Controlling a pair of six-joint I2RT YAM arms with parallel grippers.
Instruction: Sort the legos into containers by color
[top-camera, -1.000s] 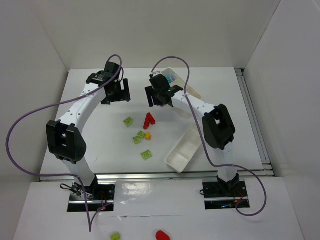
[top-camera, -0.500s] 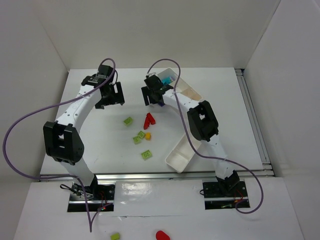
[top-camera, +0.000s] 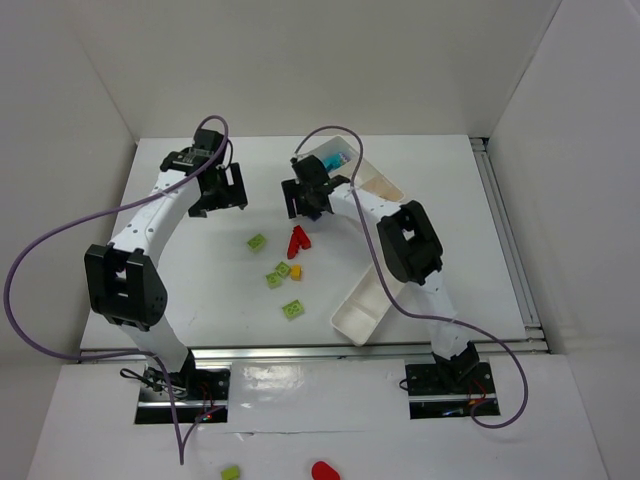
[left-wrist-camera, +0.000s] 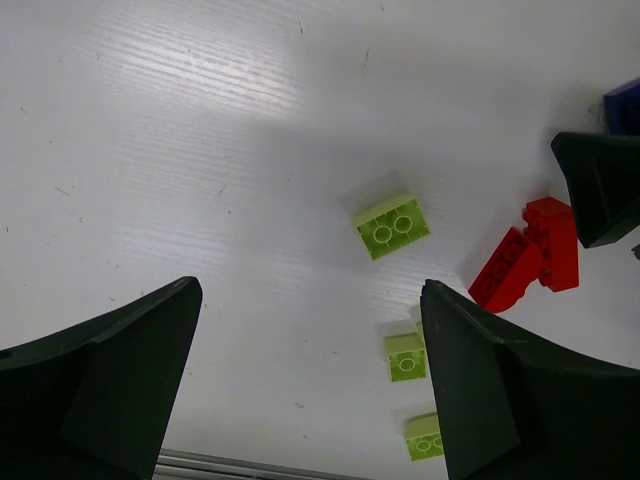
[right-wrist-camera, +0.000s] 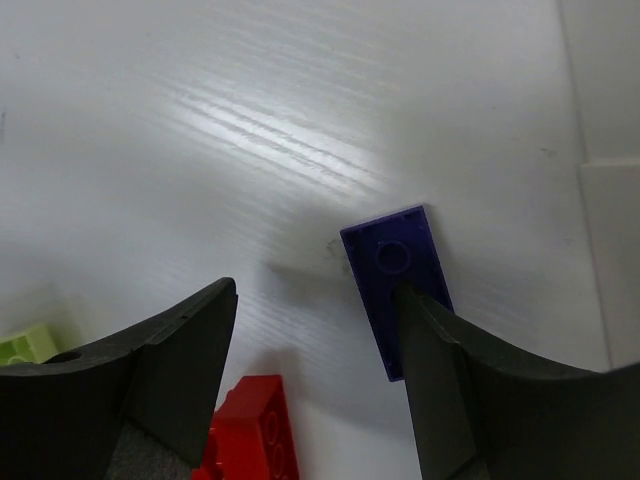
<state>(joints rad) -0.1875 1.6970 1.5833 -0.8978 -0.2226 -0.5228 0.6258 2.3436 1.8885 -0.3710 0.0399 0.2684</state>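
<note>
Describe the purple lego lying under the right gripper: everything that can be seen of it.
The purple lego is a thin, flat rectangular plate of glossy dark plastic with one round ring near its middle. It lies flat on the white table, skewed to the frame and apart from the red lego. It sits under and ahead of the tip of the right gripper's right-hand finger. One finger covers part of its long edge, though contact cannot be confirmed. The other stands clear.
</note>
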